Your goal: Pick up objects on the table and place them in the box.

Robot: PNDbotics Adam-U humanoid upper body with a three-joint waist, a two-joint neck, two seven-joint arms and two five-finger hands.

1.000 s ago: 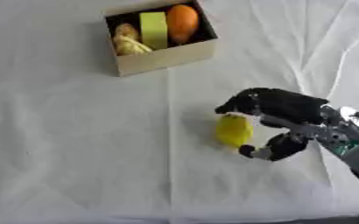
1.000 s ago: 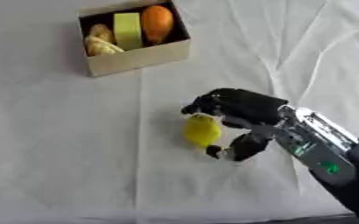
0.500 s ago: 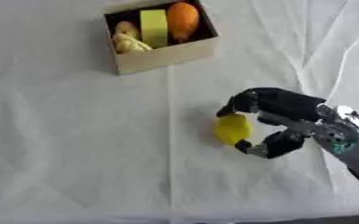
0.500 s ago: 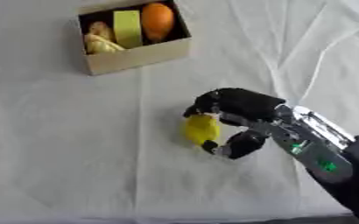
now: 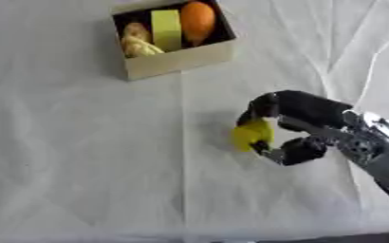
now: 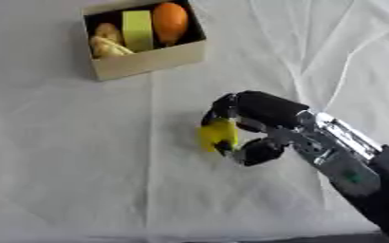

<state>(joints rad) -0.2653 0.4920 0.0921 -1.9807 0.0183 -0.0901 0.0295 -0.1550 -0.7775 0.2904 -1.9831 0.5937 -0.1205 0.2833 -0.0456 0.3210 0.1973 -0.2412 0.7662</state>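
Right hand (image 5: 301,128), right of counter's middle: fingers and thumb clamped on yellow object (image 5: 253,135), pinch tighter than a second ago, object tipped and seemingly lifting off white cloth (image 5: 81,156). Means pick nearly done; carry to box comes next. Left hand out of view. Box (image 5: 174,59), at the back, just left of middle: holds orange fruit (image 5: 198,22), yellow-green block (image 5: 166,29), tan pieces (image 5: 136,42); little room left.

White-clothed table (image 5: 65,156), open box (image 5: 178,59) on it

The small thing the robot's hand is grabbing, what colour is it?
Yellow. The small yellow object pinched in the right hand shows best in the left eye view.
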